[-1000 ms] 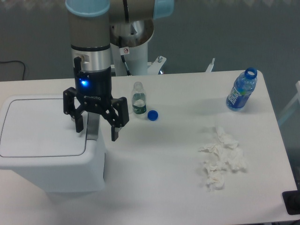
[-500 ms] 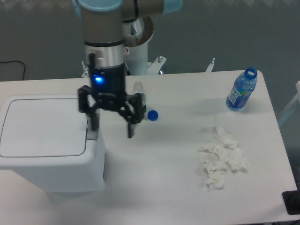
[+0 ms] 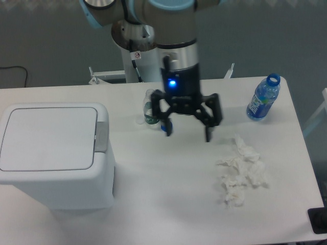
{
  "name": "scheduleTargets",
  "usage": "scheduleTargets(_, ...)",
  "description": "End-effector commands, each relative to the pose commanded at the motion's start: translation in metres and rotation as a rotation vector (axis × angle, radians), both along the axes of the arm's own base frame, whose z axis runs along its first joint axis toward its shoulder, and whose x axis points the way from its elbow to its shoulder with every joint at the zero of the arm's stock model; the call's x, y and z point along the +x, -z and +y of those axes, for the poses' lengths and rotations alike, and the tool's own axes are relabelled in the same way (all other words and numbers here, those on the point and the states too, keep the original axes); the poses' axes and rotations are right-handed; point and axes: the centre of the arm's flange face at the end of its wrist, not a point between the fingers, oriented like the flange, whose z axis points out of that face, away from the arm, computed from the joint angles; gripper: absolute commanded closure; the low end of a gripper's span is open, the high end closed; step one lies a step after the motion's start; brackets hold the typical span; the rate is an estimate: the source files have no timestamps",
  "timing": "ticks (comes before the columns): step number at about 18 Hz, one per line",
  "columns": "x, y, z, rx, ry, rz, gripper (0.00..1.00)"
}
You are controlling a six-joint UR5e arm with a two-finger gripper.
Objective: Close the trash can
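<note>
The trash can [image 3: 53, 155] is a big white boxy bin at the left of the table. Its flat lid [image 3: 48, 138] lies down flush on the body, with the grey push tab [image 3: 102, 136] at its right edge. My gripper [image 3: 188, 132] hangs over the middle of the table, well to the right of the can and apart from it. Its two black fingers are spread wide and hold nothing.
A small clear bottle [image 3: 148, 109] stands just left of the gripper, partly hidden by it. A blue open-necked water bottle [image 3: 263, 98] stands at the back right. Crumpled white tissues [image 3: 240, 171] lie right of centre, near the gripper's right finger.
The arm has swung right, from over the trash can's push tab to the middle of the table. The gripper stayed open and the lid stayed down.
</note>
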Motion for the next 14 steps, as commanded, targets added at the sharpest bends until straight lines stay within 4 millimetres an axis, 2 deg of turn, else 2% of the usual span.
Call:
scheduleTargets(3,-0.028,-0.001,-0.028,-0.048,0.058,0.036,0.00)
scheduleTargets(4,-0.047,0.006,-0.052,-0.088,0.081,0.048,0.00)
scheduleTargets(5,-0.052,0.008,-0.061,-0.106,0.102,0.057,0.00)
scheduleTargets(10,-0.064,0.006,-0.095,-0.138,0.153,0.075,0.00)
scheduleTargets(14,-0.060,0.010,-0.110,-0.152,0.151,0.060,0.00)
